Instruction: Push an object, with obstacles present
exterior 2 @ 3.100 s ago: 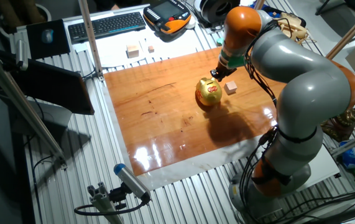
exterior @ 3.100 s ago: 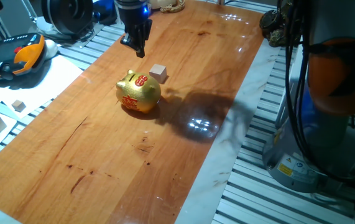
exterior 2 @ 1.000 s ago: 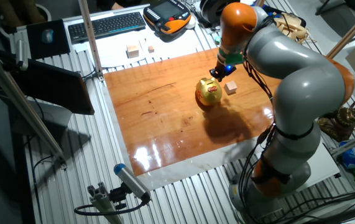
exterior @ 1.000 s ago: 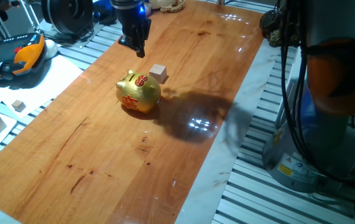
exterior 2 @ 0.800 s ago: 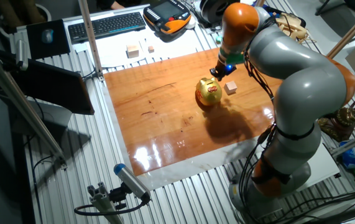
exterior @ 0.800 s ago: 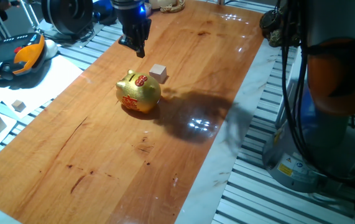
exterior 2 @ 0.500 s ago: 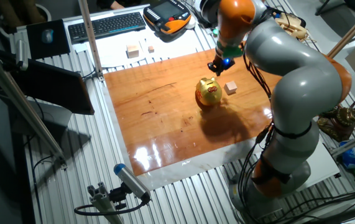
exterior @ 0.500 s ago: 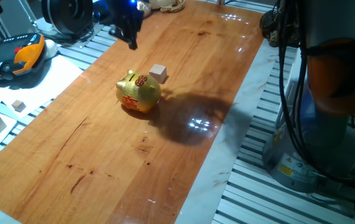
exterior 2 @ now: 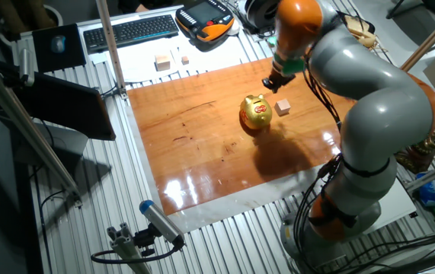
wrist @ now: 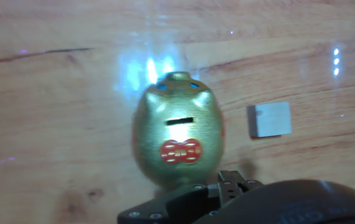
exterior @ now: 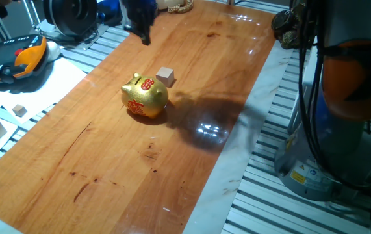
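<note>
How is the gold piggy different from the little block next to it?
The piggy bank is shiny gold with red markings; the cube is plain pale wood. The piggy bank is round-bodied; the cube has flat faces and straight edges. The piggy bank is far bigger than the cube. Both rest on the wooden table, close together but apart, and nothing is touching either.

Arm bent over the table, hand (exterior: 143, 29) raised, fingers downward, state unclear.
</note>
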Robot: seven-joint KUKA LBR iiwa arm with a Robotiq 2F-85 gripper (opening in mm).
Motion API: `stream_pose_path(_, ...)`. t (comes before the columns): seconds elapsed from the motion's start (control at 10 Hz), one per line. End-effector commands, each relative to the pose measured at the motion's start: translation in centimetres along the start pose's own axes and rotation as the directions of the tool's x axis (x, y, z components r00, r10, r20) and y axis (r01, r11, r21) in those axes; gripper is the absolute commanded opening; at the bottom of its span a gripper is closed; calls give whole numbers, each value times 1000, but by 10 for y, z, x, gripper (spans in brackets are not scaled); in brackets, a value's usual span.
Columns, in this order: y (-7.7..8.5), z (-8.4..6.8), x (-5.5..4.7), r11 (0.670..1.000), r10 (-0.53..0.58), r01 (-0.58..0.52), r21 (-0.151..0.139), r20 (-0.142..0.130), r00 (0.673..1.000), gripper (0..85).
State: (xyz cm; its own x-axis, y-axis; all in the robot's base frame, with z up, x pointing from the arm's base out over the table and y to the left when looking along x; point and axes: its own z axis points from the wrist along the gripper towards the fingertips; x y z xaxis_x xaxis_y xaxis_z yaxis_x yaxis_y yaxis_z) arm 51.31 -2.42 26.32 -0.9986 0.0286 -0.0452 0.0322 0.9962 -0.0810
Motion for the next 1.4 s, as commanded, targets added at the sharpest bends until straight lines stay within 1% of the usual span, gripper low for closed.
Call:
stream_pose_path(0.0,-4,28,3,1000,-1,1,6,0,1000,0)
stream_pose_path(0.1,-9,36,4,1000,-1,1,10,-7,1000,0)
stream_pose_path(0.2,-13,43,4,1000,-4,4,5,-19,1000,0)
stream_pose_path(0.3,-17,52,3,1000,-3,4,1,-37,999,0)
stream_pose_path(0.4,-22,61,3,1000,0,0,2,-45,999,0)
stream_pose_path(0.5,-26,69,2,1000,7,-8,-6,-45,999,0)
stream_pose_path(0.7,-32,81,4,1000,18,-18,-8,-53,998,0)
stream_pose_path(0.8,-36,88,6,1000,19,-20,-20,-57,998,0)
stream_pose_path(0.9,-40,96,9,999,19,-21,-35,-55,998,0)
stream_pose_path(1.1,-48,113,13,999,16,-18,-43,-46,999,0)
stream_pose_path(1.3,-52,121,14,999,9,-11,-47,-44,999,0)
